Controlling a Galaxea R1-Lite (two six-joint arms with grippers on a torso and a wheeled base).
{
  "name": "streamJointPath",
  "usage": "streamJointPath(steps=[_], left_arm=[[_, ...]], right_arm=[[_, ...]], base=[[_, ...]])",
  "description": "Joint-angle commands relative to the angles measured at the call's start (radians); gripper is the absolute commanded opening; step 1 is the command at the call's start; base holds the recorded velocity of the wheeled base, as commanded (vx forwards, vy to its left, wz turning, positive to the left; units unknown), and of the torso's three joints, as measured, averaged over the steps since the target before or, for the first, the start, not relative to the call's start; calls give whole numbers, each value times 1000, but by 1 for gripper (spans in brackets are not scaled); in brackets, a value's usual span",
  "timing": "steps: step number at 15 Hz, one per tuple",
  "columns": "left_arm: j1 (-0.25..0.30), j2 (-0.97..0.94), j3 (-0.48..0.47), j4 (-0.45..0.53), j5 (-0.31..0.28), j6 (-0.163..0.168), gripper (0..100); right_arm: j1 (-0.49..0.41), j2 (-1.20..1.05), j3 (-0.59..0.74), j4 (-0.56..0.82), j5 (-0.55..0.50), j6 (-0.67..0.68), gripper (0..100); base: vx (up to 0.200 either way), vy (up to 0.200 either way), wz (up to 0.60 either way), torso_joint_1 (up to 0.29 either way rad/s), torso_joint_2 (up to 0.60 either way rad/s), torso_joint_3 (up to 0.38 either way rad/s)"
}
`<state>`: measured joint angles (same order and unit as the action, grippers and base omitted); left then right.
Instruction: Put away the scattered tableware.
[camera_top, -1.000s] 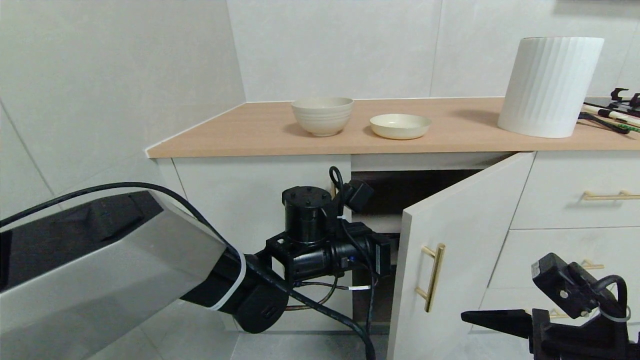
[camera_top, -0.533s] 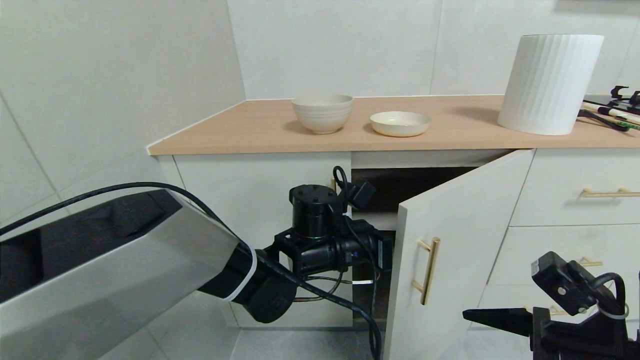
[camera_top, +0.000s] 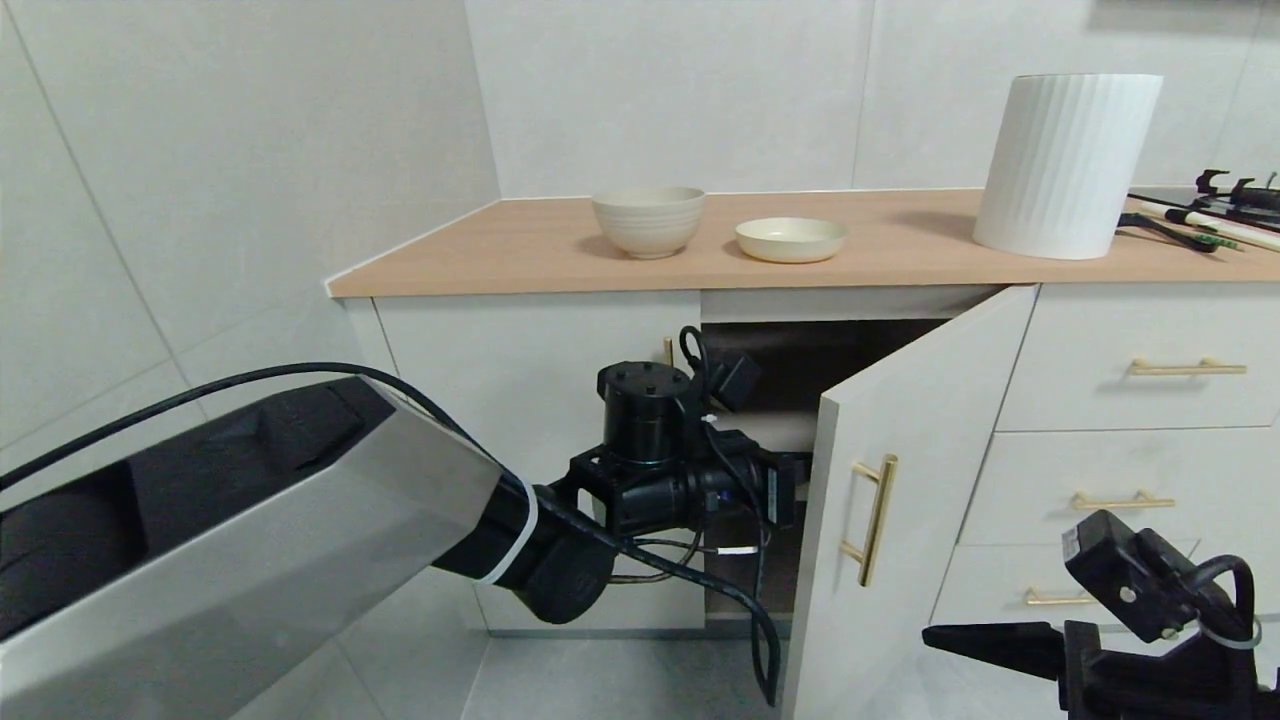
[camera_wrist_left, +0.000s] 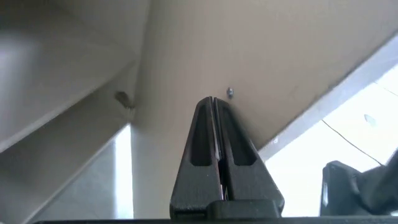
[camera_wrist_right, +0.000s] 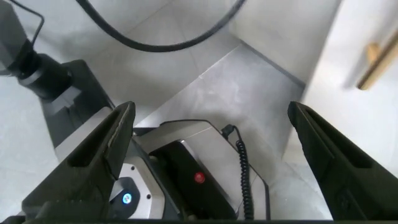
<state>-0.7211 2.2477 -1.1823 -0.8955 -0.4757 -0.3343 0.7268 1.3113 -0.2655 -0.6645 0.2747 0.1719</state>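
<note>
— Head camera?
— Mounted high, set back. It faces forward and down on the counter (camera_top: 520, 262) and the open cabinet door (camera_top: 900, 480), with both my arms in the foreground.
— Left wrist?
— Looks along my left gripper (camera_wrist_left: 213, 101), very near a pale panel (camera_wrist_left: 280, 56).
— Right wrist?
— Points down past my right gripper (camera_wrist_right: 210, 107) at the floor (camera_wrist_right: 236, 93). It shares the door's brass handle (camera_wrist_right: 376, 65) with the head view.

You get bright, even light across the countertop (camera_top: 900, 262). On it, the bowl (camera_top: 648, 220) and the ribbed white canister (camera_top: 1065, 165) each throw a soft shadow toward the countertop's left end, so the light falls from the right. Below the countertop, the cabinet opening (camera_top: 800, 350) sits in deep shade. The left wrist view is dim, with two washed-out bright patches.
</note>
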Motion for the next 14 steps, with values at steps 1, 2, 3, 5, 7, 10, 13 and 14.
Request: streamJointPath(steps=[1, 2, 3, 5, 7, 10, 13, 14], left_arm=[[-23, 7, -5, 1, 26, 0, 0], [-41, 4, -11, 1, 45, 0, 0], [-57, 1, -23, 3, 48, 0, 0], [-115, -37, -30, 13, 49, 1, 0], [-232, -112, 12, 20, 46, 4, 0], [-242, -189, 116, 7, 45, 8, 0], [-103, -257, 210, -2, 51, 6, 0], [-103, -257, 210, -2, 51, 6, 0]], right_arm=[[6, -4, 0, -1, 1, 0, 100], [17, -9, 0, 0, 1, 0, 100], [25, -18, 0, 0, 1, 0, 100], [49, -60, 9, -1, 3, 1, 100], [120, -149, 12, 2, 26, 1, 100], [149, -234, 0, 75, 83, 1, 100], [144, -227, -21, 86, 78, 4, 100], [144, -227, -21, 86, 78, 4, 100]], base=[[0, 0, 0, 0, 0, 0], [0, 0, 0, 0, 0, 0], [0, 0, 0, 0, 0, 0], [0, 0, 0, 0, 0, 0], [0, 0, 0, 0, 0, 0], [0, 0, 0, 0, 0, 0], [0, 0, 0, 0, 0, 0], [0, 0, 0, 0, 0, 0]])
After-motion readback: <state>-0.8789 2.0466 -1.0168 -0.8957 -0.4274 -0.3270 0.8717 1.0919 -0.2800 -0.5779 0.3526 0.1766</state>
